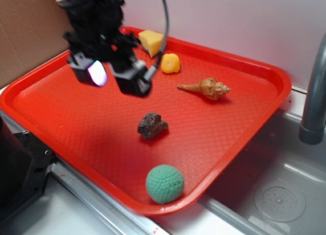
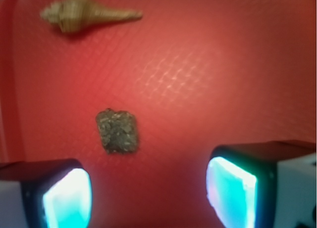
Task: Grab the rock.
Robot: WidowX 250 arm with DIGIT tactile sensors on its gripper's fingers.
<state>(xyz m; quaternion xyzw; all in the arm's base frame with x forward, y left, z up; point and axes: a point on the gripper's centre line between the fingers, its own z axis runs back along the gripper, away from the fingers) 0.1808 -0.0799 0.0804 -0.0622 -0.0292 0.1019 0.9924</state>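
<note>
On my screen I have a red tray (image 1: 61, 100) with a raised rim and a fine waffle texture. A tan spiral shell (image 1: 206, 87) lies on its side toward the far right of the tray, its point aimed left. Behind it, near the far rim, I see a yellow wedge (image 1: 151, 42) and, just beside it, a small round orange piece (image 1: 170, 63). A green knitted ball (image 1: 164, 183) rests near the front rim. To the right of the tray I can make out a grey sink (image 1: 277, 194) with its round drain and a grey faucet pipe (image 1: 315, 92). Brown cardboard (image 1: 28, 28) stands at the far left
</note>
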